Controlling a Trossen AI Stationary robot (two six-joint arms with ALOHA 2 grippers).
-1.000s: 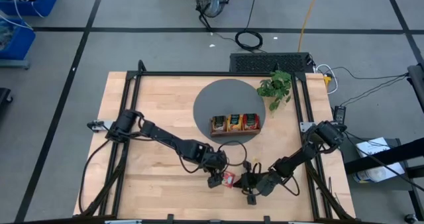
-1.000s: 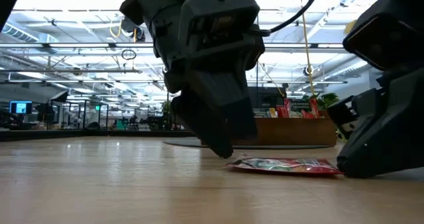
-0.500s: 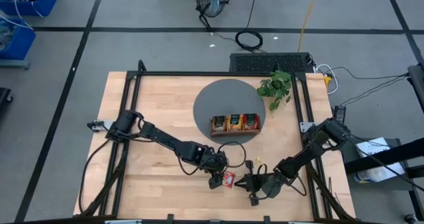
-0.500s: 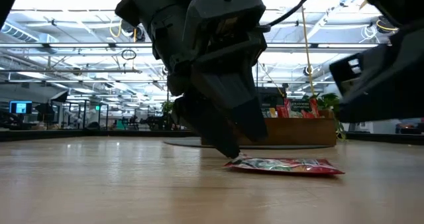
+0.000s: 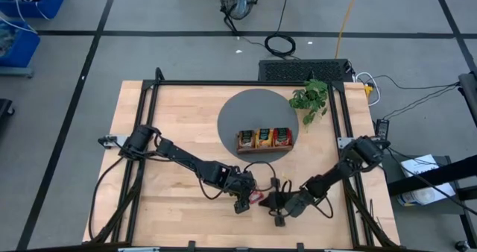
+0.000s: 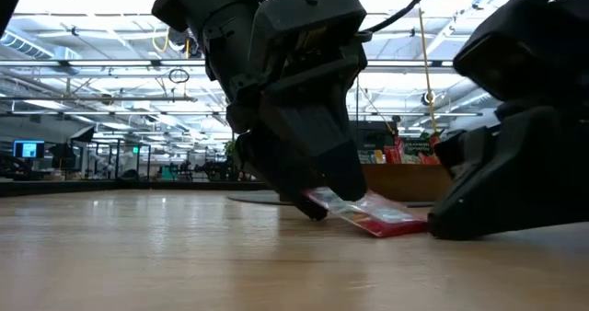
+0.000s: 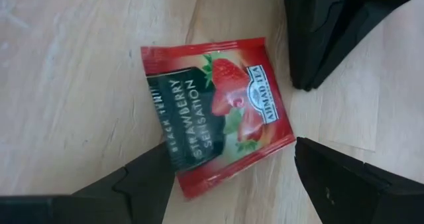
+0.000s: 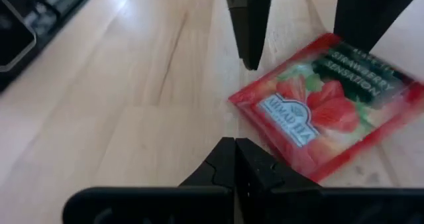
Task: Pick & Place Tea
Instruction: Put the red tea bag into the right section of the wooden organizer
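Left wrist view: the strawberry tea sachet (image 7: 215,111), glossy red foil, square and flat, lies slightly tilted on the pale wooden table (image 7: 73,71), between my left gripper (image 7: 228,177)'s 2 spread fingers. My right gripper (image 8: 233,161), clenched empty, noses its far edge.

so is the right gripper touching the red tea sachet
Touching. In the right wrist view the shut right gripper presses its tip against the red sachet edge; the low view shows the sachet tilted up.

Left pincer (image 5: 244,201) open, lowered; right pincer (image 5: 271,202) closed, facing it.
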